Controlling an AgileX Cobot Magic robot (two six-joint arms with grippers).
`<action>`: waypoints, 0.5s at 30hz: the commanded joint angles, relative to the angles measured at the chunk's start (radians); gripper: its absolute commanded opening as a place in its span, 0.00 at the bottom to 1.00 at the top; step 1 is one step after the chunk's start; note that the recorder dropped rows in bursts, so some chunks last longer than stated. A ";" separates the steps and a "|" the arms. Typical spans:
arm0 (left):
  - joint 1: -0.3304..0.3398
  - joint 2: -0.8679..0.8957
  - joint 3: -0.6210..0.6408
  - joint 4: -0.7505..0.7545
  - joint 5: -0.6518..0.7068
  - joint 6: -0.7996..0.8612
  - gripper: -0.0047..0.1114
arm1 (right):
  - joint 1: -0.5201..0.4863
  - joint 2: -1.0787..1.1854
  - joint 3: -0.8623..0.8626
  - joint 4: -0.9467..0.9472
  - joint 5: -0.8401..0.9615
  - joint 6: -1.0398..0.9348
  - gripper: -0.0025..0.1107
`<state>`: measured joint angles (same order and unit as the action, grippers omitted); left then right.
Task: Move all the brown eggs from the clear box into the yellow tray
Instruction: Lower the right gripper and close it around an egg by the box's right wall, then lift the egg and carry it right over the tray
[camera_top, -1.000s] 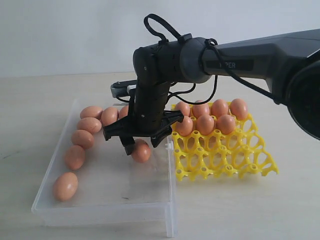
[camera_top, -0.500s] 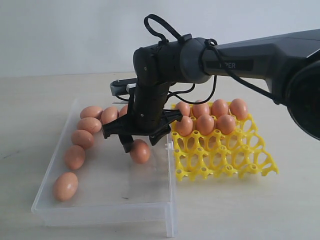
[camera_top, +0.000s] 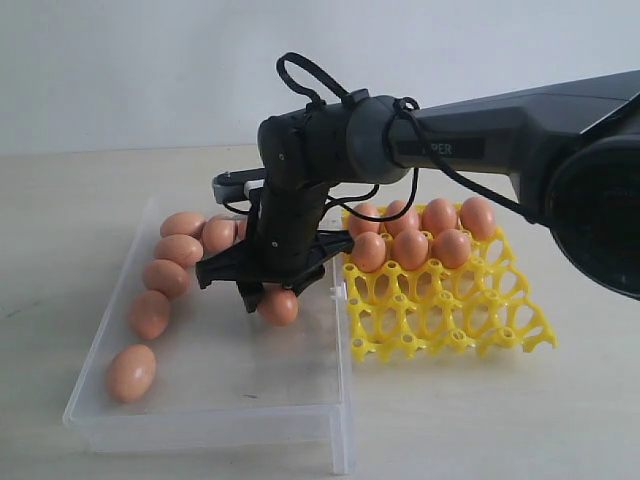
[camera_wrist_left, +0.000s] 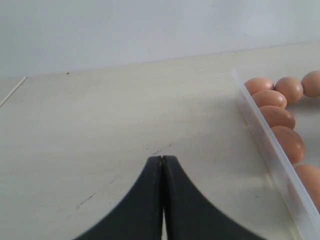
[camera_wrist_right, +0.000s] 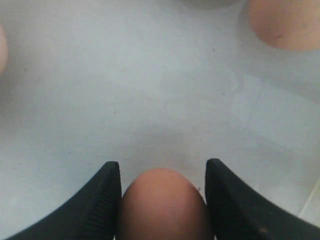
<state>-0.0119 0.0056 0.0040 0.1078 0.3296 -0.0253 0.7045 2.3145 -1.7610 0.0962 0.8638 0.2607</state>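
pick step: my right gripper (camera_wrist_right: 162, 166) pinches an egg (camera_wrist_right: 162, 205) in the box (camera_top: 200, 385). next needs a gentle lift to the tray (camera_top: 450, 312).

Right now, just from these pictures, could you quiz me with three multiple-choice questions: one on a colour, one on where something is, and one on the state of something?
1. What colour is the egg tray?
A) green
B) yellow
C) blue

2. Where is the egg that sits between the right fingers?
A) in the tray
B) on the table
C) in the clear box

3. How do the left fingers stand?
A) wide apart
B) pressed together
C) around an egg

Answers:
1. B, because its lattice is bright yellow.
2. C, because the egg rests on the box's see-through floor.
3. B, because the left wrist view shows no gap between them and nothing held.
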 joint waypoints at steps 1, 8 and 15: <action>0.001 -0.006 -0.004 -0.003 -0.014 -0.004 0.04 | 0.005 0.006 0.000 0.002 -0.013 -0.056 0.15; 0.001 -0.006 -0.004 -0.003 -0.014 -0.004 0.04 | 0.011 -0.031 0.000 0.009 -0.033 -0.130 0.02; 0.001 -0.006 -0.004 -0.003 -0.014 -0.004 0.04 | 0.016 -0.160 0.074 -0.027 -0.197 -0.130 0.02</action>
<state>-0.0119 0.0056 0.0040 0.1078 0.3296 -0.0253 0.7147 2.2196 -1.7304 0.0883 0.7652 0.1419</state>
